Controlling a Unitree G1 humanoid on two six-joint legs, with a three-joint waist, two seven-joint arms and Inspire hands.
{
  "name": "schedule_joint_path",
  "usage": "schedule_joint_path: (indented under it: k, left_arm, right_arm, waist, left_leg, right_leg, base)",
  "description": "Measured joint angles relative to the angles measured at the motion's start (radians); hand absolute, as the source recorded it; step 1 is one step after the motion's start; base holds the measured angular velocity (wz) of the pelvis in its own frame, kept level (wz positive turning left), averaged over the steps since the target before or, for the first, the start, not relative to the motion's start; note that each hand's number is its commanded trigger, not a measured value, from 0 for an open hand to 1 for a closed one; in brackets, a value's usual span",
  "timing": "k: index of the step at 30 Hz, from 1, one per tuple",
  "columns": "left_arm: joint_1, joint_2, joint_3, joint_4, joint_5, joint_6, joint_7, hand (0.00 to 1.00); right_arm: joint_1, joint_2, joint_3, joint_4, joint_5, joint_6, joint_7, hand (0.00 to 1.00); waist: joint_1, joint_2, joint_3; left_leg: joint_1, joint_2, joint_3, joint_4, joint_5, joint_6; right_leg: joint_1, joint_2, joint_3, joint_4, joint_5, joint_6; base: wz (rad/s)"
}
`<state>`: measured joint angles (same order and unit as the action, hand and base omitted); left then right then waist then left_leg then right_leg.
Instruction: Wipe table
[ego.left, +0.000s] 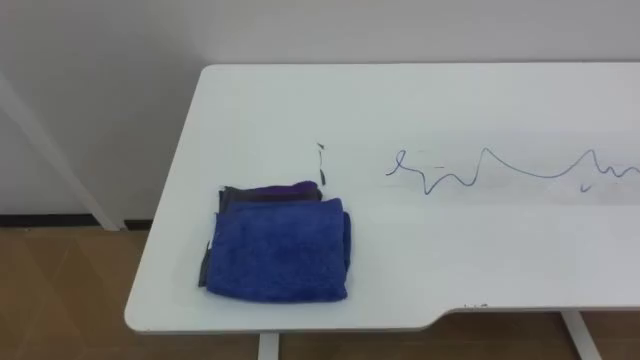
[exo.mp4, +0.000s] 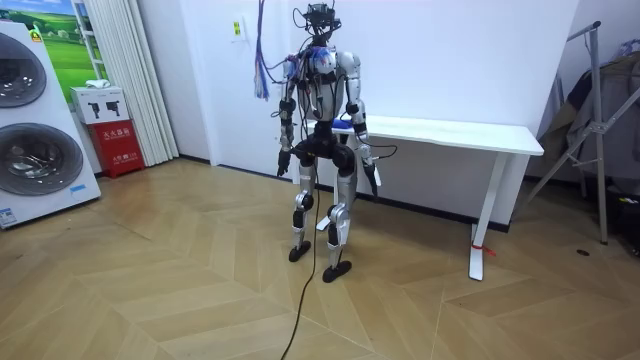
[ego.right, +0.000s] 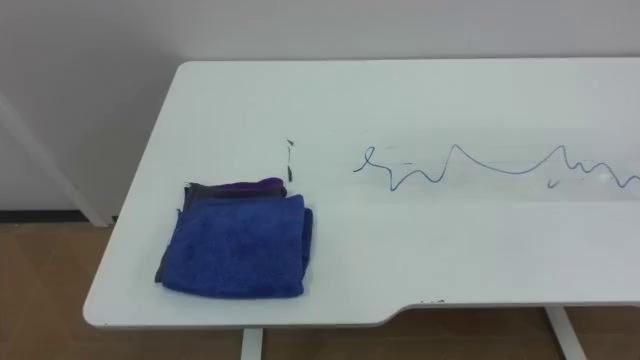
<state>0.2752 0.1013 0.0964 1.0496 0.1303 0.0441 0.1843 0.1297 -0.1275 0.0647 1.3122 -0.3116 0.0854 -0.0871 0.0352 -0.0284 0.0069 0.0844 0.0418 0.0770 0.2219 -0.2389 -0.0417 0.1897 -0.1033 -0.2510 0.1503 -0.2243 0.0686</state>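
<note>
Resting on white table (ego.left: 450, 250), plush folded cloth (ego.left: 280, 255), wavy scribble (ego.left: 520, 170); left robot hand (exo.mp4: 283, 163), right robot hand (exo.mp4: 372, 181) hanging at robot's sides, open.

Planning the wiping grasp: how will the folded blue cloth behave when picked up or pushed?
The blue cloth looks soft and folded, so it will probably flop open if lifted by one edge. Its plush pile suggests little weight. On the smooth white table it should slide easily, maybe bunching.

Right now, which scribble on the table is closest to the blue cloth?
The short dark mark, just beyond the far corner of the folded blue cloth. The long wavy blue line lies farther right.
</note>
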Motion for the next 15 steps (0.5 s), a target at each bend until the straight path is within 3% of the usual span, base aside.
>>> schedule_joint_path:
  k: [15]
  left_arm:
    - [0.0,0.0,0.003,0.0,-0.023,0.0,-0.023,0.0]
  right_arm:
    - [-0.014,-0.001,-0.021,-0.002,0.035,-0.001,-0.028,0.0]
  waist:
    - [0.001,0.002,-0.0005]
  left_leg:
    - [0.002,0.0,-0.001,0.0,0.0,0.0]
  right_leg:
    - [0.002,0.0,0.001,0.001,0.0,0.0]
  base:
    - [0.0]
